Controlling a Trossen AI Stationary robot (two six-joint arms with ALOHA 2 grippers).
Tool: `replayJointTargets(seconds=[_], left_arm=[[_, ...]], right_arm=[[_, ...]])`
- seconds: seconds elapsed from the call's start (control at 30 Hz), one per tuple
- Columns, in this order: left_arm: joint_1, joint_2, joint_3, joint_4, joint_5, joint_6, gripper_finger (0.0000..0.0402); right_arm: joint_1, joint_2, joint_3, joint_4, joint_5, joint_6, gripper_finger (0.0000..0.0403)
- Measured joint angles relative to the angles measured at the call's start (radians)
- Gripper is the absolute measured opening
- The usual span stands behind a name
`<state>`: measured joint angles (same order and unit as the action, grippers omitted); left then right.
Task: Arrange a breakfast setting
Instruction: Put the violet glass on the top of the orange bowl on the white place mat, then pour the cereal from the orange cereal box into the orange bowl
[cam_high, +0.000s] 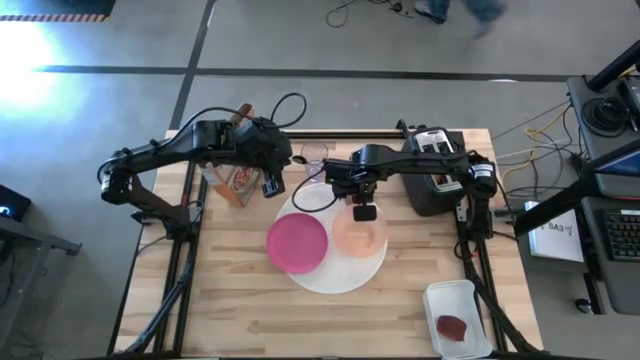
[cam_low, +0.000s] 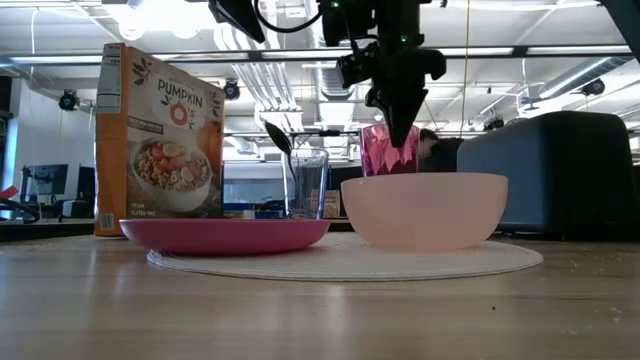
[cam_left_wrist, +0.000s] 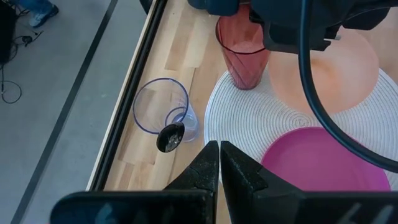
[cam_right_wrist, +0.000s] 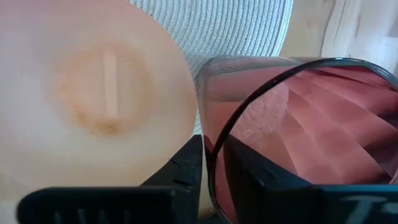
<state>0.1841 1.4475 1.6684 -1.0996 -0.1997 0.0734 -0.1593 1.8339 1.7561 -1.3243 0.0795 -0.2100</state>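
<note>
Two claws over the tabletop, right one at the translucent pink cup (cam_right_wrist: 298, 137).

I see my right claw (cam_right_wrist: 214, 165) straddling the cup's rim, one finger inside, one outside, beside the peach bowl (cam_high: 358, 232) on the white mat (cam_high: 335, 275). My left claw (cam_left_wrist: 219, 165) hangs closed, empty, near the small clear glass (cam_left_wrist: 163, 112).

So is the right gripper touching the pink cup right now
Touching. In the right wrist view the right gripper's fingers straddle the translucent pink cup's rim, one outside and one inside, with the wall loose between them.
</note>
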Motion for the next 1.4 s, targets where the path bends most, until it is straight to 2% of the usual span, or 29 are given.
replayJointTargets(seconds=[0.17, 0.33, 0.53, 0.83, 0.97, 1.1, 1.23, 1.4], left_arm=[[0.000, 0.000, 0.000, 0.000, 0.000, 0.000, 0.0000], [0.000, 0.000, 0.000, -0.001, 0.000, -0.003, 0.0000], [0.000, 0.000, 0.000, -0.001, 0.000, -0.003, 0.0000], [0.000, 0.000, 0.000, -0.001, 0.000, -0.012, 0.0000], [0.000, 0.000, 0.000, -0.001, 0.000, -0.012, 0.0000], [0.000, 0.000, 0.000, -0.001, 0.000, -0.012, 0.0000], [0.000, 0.000, -0.001, -0.001, 0.001, -0.026, 0.0000], [0.000, 0.000, -0.002, -0.002, 0.008, -0.034, 0.0000]], right_arm=[[0.000, -0.012, 0.000, -0.001, 0.003, 0.009, 0.0091], [0.000, -0.023, 0.001, -0.003, 0.003, 0.011, 0.0104], [0.000, -0.026, 0.063, -0.008, 0.003, 0.008, 0.0101], [0.000, -0.029, 0.247, -0.081, 0.003, 0.063, 0.0090], [0.000, -0.061, 0.265, -0.098, 0.002, 0.076, 0.0086], [-0.003, -0.122, 0.218, -0.099, 0.001, 0.098, 0.0082], [-0.003, -0.218, 0.110, -0.069, 0.000, 0.146, 0.0083], [-0.002, -0.405, -0.139, 0.157, 0.000, 0.224, 0.0086]])
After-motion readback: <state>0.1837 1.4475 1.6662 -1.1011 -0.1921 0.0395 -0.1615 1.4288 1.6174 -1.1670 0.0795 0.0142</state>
